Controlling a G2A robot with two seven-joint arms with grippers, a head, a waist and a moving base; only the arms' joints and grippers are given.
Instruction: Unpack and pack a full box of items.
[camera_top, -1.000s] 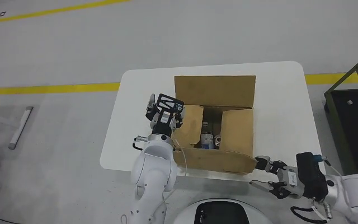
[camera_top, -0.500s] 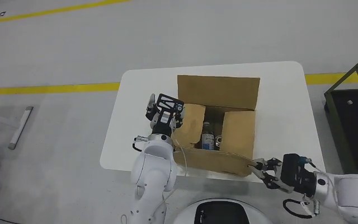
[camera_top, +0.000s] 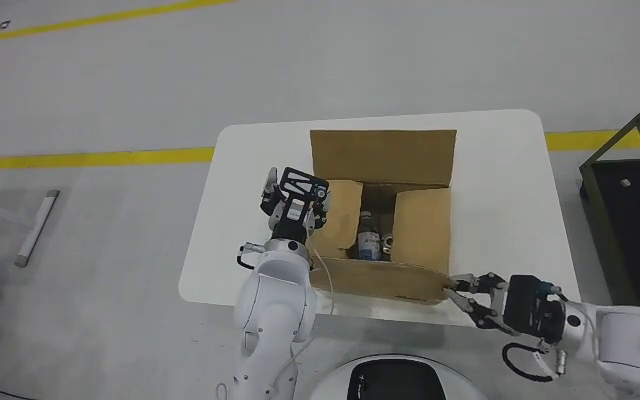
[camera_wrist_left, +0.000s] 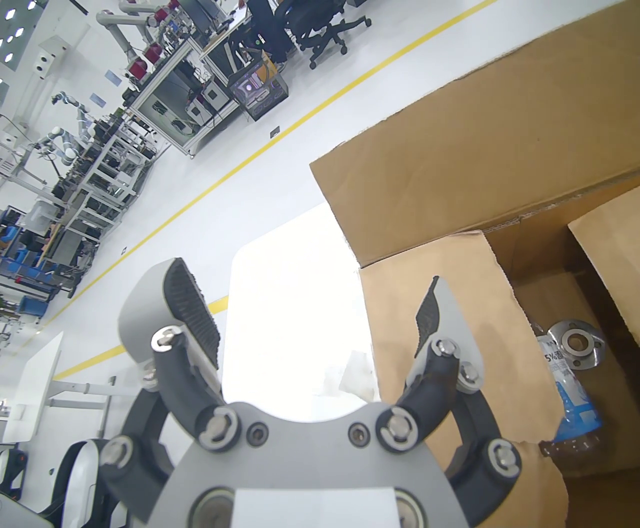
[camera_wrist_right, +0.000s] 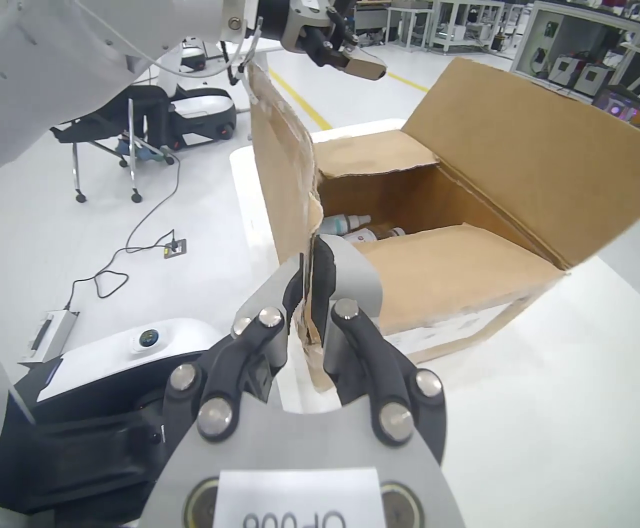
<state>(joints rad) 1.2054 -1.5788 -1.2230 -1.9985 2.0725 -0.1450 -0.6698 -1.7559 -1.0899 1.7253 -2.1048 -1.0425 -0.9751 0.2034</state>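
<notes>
My right claw has slid in from the lower right of the top view, and the box has shifted back left a little. That claw is now clamped on the corner of the near flap. My left claw hangs spread wide at the left side flap, holding nothing.

I judge this the closing step: folding the flaps over the contents (a bottle and a metal flange lie inside). Next I should swing the near flap up and inward without dragging the box.

The box sits mid-frame on a white table. Grey floor with a yellow line runs behind, and a dark rack stands at the right edge.
</notes>
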